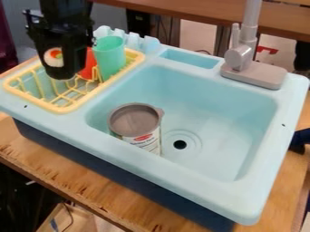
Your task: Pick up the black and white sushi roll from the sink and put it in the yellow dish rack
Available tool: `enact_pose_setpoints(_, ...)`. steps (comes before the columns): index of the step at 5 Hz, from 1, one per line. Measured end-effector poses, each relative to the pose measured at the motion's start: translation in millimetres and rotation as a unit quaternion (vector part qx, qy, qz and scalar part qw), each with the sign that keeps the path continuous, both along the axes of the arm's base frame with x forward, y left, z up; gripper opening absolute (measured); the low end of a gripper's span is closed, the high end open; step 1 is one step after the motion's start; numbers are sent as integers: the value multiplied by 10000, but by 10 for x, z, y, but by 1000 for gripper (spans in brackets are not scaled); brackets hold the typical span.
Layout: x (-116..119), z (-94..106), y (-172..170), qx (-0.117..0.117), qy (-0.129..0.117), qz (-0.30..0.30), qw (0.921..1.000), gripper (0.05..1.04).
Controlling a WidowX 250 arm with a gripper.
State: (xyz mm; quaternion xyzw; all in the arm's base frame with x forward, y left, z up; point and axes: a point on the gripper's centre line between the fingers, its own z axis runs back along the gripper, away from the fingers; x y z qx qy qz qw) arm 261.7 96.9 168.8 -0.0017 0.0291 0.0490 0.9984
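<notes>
Black fingers (pixel 61 72) gripping round sushi (pixel 54 56), above slatted rack (pixel 65 108)

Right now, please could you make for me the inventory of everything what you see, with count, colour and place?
Toy sink: 1, light blue with dark-blue lower part, on the wooden table
Can: 1, grey lid and pale label, in the basin, left of the drain
Drain: 1, black hole, basin floor
Faucet: 1, grey, back rim
Dish rack: 1, yellow, left side of sink
Cup: 1, green, in the rack
Red item: 1, partly hidden, between gripper and cup
Round piece: 1, white with orange-green centre, at the gripper
Wooden table: 1, brown, under the sink
Gripper: 1, black, over the rack
Robot arm: 1, black, upper left
</notes>
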Motion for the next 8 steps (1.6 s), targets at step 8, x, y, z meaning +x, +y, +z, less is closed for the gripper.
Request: enact_pose_setpoints(8,93,-671,204,-642,222,305,9972,961)
